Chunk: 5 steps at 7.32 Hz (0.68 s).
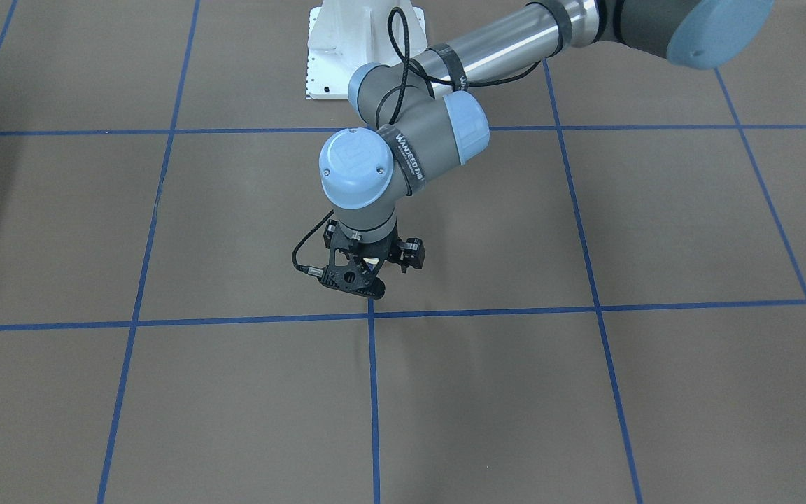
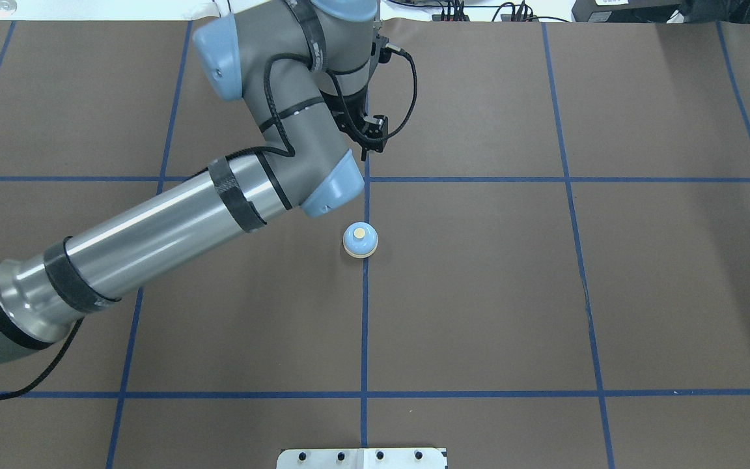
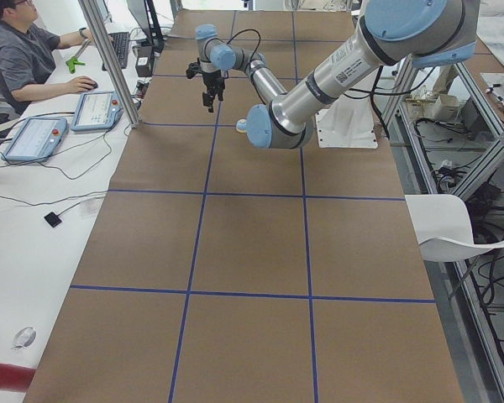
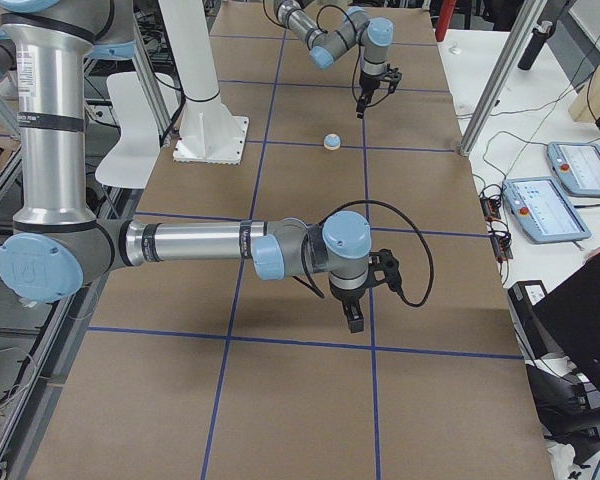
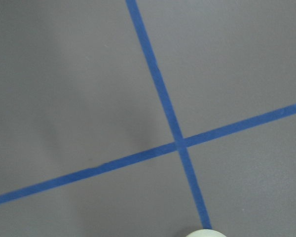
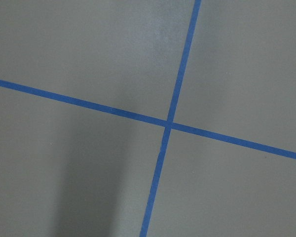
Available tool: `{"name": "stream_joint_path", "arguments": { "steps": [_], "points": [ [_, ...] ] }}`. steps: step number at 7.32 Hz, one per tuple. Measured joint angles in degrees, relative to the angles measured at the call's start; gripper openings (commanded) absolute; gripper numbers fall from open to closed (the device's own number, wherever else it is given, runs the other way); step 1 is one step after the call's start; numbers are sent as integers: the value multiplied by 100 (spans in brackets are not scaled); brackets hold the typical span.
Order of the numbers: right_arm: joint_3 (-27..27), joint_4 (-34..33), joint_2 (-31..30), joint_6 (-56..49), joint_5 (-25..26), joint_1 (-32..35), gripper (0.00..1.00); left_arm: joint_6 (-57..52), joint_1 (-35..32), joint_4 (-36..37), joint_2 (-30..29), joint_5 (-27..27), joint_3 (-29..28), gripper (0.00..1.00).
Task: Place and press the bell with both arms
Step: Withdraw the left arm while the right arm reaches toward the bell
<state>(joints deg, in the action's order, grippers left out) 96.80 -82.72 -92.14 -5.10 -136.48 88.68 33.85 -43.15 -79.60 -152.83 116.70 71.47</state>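
The bell (image 2: 360, 240) is a small light blue dome with a cream button. It stands upright on the brown table, on a blue tape line near the middle. It also shows in the exterior right view (image 4: 331, 141), and its cream rim peeks in at the bottom of the left wrist view (image 5: 203, 233). In the front view my left wrist hides it. My left gripper (image 2: 365, 151) hangs above the tape crossing beyond the bell, apart from it, fingers wide open and empty; it also shows in the front view (image 1: 373, 290). My right gripper (image 4: 355, 320) shows only in the exterior right view, low over another tape crossing far from the bell; I cannot tell whether it is open.
The white pedestal base (image 1: 364, 49) stands at the robot's edge of the table (image 2: 362, 458). Blue tape lines grid the brown table. An operator (image 3: 17, 50) sits at a side desk with control tablets (image 4: 540, 210). Metal frame posts (image 4: 500, 70) stand along the far edge.
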Motion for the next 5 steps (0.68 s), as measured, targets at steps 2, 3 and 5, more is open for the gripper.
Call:
{"name": "stream_joint_path", "arguments": {
  "steps": [2, 3, 5],
  "points": [
    [130, 90, 85, 55, -381, -12, 100, -835, -577, 457, 550, -9, 890, 100],
    [238, 136, 174, 269, -444, -87, 100, -1372, -893, 524, 1149, -15, 1514, 100],
    [752, 138, 375, 1320, -473, -643, 100, -1765, -1503, 564, 2599, 44, 2734, 100]
  ]
}}
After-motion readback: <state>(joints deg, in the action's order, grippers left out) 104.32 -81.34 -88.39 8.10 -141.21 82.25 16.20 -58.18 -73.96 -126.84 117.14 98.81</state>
